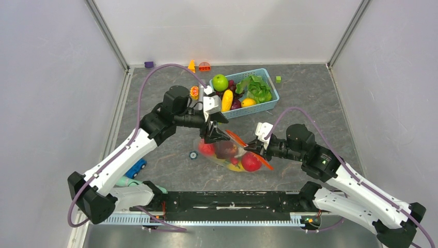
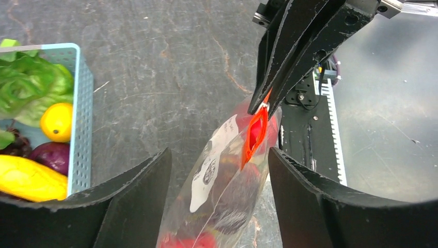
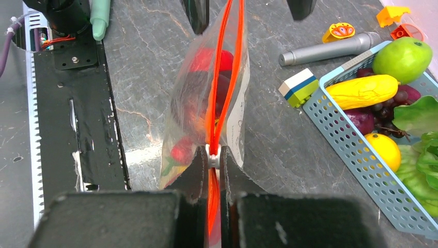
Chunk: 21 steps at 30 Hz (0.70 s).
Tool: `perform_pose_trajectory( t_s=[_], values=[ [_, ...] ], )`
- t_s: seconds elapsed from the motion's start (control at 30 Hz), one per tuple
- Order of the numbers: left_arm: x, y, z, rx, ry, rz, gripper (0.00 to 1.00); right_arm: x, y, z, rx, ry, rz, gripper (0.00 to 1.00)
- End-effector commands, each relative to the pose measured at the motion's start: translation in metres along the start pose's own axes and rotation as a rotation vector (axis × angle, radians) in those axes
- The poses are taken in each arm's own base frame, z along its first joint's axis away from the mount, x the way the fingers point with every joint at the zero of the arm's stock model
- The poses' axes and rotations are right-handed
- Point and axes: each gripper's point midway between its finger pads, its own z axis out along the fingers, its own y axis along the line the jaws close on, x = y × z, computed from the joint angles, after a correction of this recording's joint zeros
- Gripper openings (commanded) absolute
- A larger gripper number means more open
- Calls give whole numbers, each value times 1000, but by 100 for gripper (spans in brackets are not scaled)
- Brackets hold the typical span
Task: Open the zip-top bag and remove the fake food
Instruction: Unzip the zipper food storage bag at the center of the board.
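The zip-top bag (image 1: 230,153) is held up off the table between the two arms, its orange-red zip strip (image 3: 223,77) parted along the top. Fake food shows through the clear plastic: a red fruit (image 1: 251,162), a dark maroon one (image 1: 225,150) and more red pieces (image 3: 204,59). My right gripper (image 3: 213,151) is shut on the strip at its white slider, also visible in the left wrist view (image 2: 261,106). My left gripper (image 2: 218,155) is open, a finger on either side of the bag's far end without touching it; from above it (image 1: 214,135) hangs over that end.
A light-blue basket (image 1: 268,106) behind the bag holds a green apple (image 1: 220,82), lettuce (image 1: 254,88) and yellow pieces. A grey microphone toy (image 3: 330,49) and a striped block (image 3: 298,87) lie beside it. A blue toy car (image 1: 135,168) sits near the left arm.
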Motion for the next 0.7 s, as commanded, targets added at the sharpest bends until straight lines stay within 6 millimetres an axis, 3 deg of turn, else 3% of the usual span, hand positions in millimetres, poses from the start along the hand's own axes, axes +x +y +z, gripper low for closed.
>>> perform_pose_trajectory(
  t_s=[0.0,0.13,0.17,0.23,0.4,0.67],
  values=[
    [-10,-11,10,76,-32,5,71,-40,-3,-6,0,-113,-47,0],
    [-10,-17,15,121,-30,-13,43,-40,-4,-6,4,-115,-50,0],
    [-10,-18,15,131,-31,-14,23,-40,-5,-6,7,-114,-50,0],
    [-9,-19,16,136,-29,-22,3,-39,-5,-6,12,-112,-50,0],
    [-8,-19,16,135,-27,-23,2,-41,-7,-7,21,-113,-50,0],
    [-7,-19,16,135,-24,-27,2,-42,-5,-3,-2,-111,-41,24]
  ],
)
